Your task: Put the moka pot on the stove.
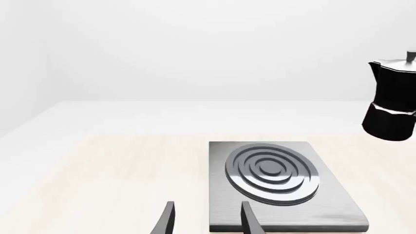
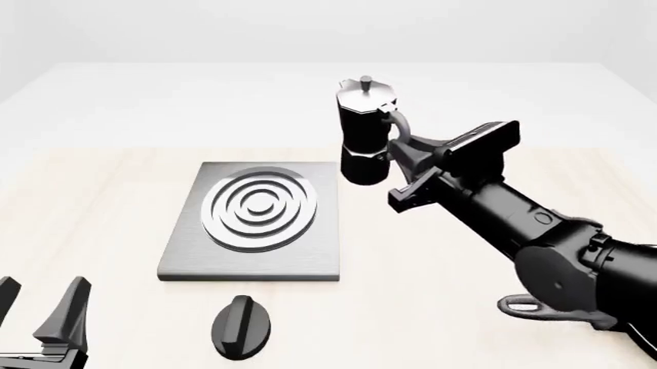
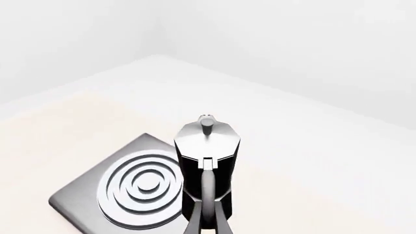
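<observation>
Pale wood covers the bench (image 2: 103,200), with plain white walls behind it. At the right, the right hand (image 2: 402,146) is clamped on the curved handle of the pot (image 2: 365,131), its fingers (image 3: 221,224) closed to either side of the handle in the right wrist view. The pot is upright and held up off the bench, silver lid and knob on top, black faceted body below. From the front it hangs just past the far right corner of the stove (image 2: 257,223), not over the ring burner; the right wrist view shows it beside the stove's edge too. The stove lies flat on the bench, a grey slab with silver concentric rings. Just in front of its near edge lies a black oval knob (image 2: 242,326), apart from the slab. At the lower left corner of the front view the left hand (image 2: 36,307) sits low, well apart from the pot, its two fingers (image 1: 250,219) spread with nothing between them, pointing toward the stove's near end.
</observation>
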Controlling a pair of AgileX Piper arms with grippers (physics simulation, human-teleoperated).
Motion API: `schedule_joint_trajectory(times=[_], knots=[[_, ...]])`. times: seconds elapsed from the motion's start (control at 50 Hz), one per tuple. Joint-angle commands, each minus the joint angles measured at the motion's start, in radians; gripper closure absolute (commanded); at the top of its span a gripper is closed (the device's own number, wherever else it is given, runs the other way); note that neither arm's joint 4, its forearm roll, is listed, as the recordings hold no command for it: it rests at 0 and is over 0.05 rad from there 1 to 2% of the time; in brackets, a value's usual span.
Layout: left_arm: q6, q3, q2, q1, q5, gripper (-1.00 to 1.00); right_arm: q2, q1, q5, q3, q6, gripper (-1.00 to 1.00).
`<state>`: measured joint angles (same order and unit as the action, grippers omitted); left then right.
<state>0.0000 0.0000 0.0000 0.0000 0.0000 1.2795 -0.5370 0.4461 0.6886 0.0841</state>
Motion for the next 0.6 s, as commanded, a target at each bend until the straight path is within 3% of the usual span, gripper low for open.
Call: schedule_joint_trajectory(times=[0.02, 0.6], knots=[[0.000, 0.000, 0.000, 0.000, 0.000, -1.00, 0.062, -0.021, -0.002, 0.083, 0.004, 1.00], [0.000, 0.000, 0.000, 0.000, 0.000, -1.00, 0.226, -0.087, 0.004, 0.242, 0.000, 1.00]])
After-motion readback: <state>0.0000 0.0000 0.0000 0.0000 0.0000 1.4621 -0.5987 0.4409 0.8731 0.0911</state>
